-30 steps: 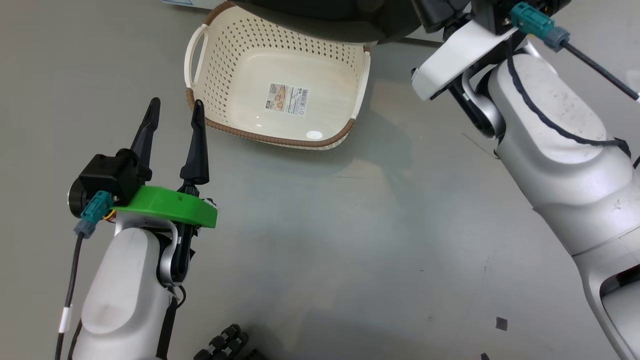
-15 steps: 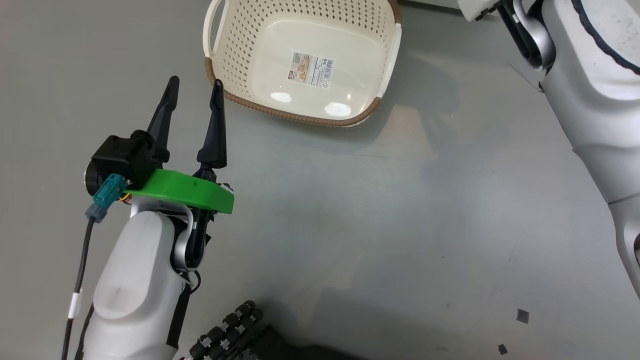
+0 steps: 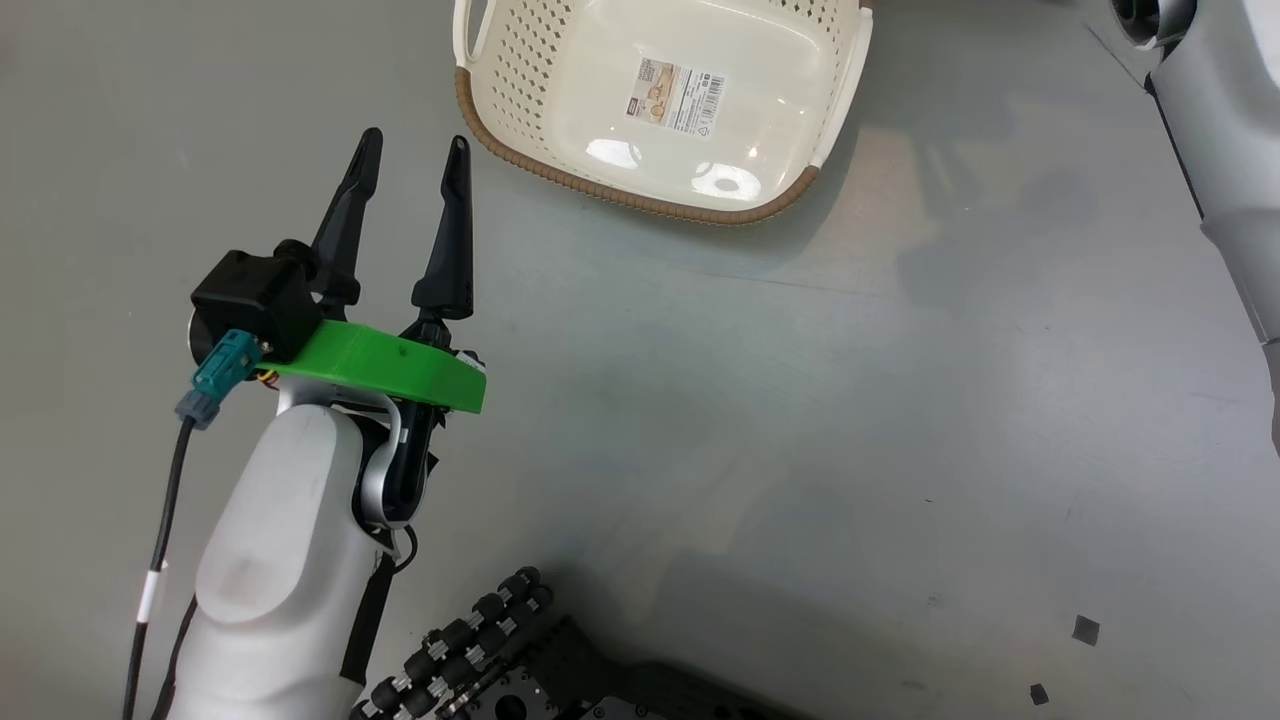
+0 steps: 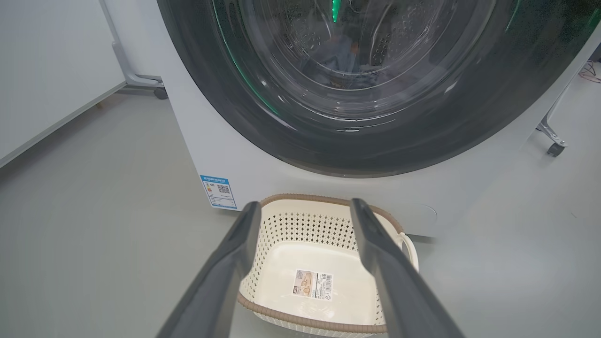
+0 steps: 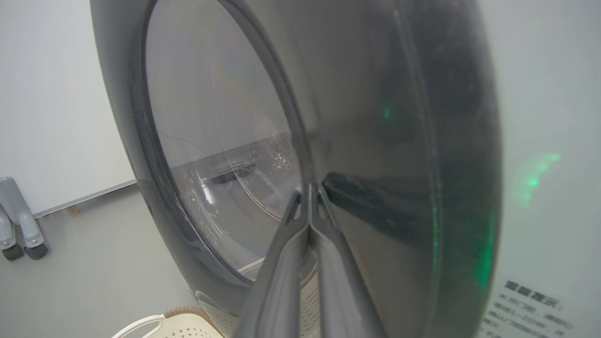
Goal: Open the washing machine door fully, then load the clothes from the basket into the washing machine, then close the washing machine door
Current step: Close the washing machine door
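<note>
The basket [image 3: 740, 217] lies empty on the grey floor, its label showing on its floor. My left gripper [image 3: 412, 148] hovers open just left of the basket, holding nothing. In the left wrist view the basket [image 4: 305, 225] stands against the washing machine [image 4: 244, 155]. The washing machine door [image 4: 225, 103] lies flat against the machine's front. Through its glass I make out bluish clothes [image 4: 339, 51] in the drum. My right gripper [image 5: 310, 190] is shut and empty, its tips close against the door's black rim [image 5: 375, 141].
My right forearm [image 3: 1230, 130] crosses the upper right of the head view. My base with black rollers [image 3: 480, 650] sits at the bottom. A white panel and castor wheels [image 4: 556, 149] flank the machine. Small dark scraps [image 3: 1085, 628] lie on the floor.
The head camera has swung, so the basket now sits higher and further right in the picture and my right wrist has left it. Both grippers keep their states.
</note>
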You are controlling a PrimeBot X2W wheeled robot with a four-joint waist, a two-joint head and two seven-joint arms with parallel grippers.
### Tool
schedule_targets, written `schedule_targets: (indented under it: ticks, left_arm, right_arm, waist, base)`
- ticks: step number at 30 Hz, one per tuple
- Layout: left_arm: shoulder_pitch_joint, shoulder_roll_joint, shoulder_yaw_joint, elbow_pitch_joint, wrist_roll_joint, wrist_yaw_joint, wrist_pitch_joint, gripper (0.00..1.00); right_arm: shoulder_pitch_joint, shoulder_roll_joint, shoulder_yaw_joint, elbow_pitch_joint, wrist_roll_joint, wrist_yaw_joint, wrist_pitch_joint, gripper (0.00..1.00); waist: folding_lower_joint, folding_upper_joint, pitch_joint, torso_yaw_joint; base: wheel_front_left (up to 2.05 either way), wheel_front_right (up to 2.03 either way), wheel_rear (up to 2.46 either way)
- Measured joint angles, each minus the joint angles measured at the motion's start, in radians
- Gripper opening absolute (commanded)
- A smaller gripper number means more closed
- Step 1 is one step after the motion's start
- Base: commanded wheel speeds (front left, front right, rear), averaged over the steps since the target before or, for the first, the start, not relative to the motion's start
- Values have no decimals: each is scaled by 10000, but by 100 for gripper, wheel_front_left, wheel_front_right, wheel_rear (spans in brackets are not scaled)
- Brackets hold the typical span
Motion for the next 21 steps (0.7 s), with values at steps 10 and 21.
schedule_targets:
  ticks: [10, 21]
  left_arm:
    - [-46, -12, -245, 21, -188, 0, 0, 100]
    - [-147, -12, -274, 33, -182, 0, 0, 100]
  right_arm:
    - [-188, 224, -435, 305, 111, -282, -59, 0]
    - [-267, 389, -650, 483, 213, -357, -104, 0]
  waist:
    - [0, 0, 199, 27]
    - [0, 0, 264, -15]
  base:
    - [0, 0, 0]
    - [0, 0, 0]
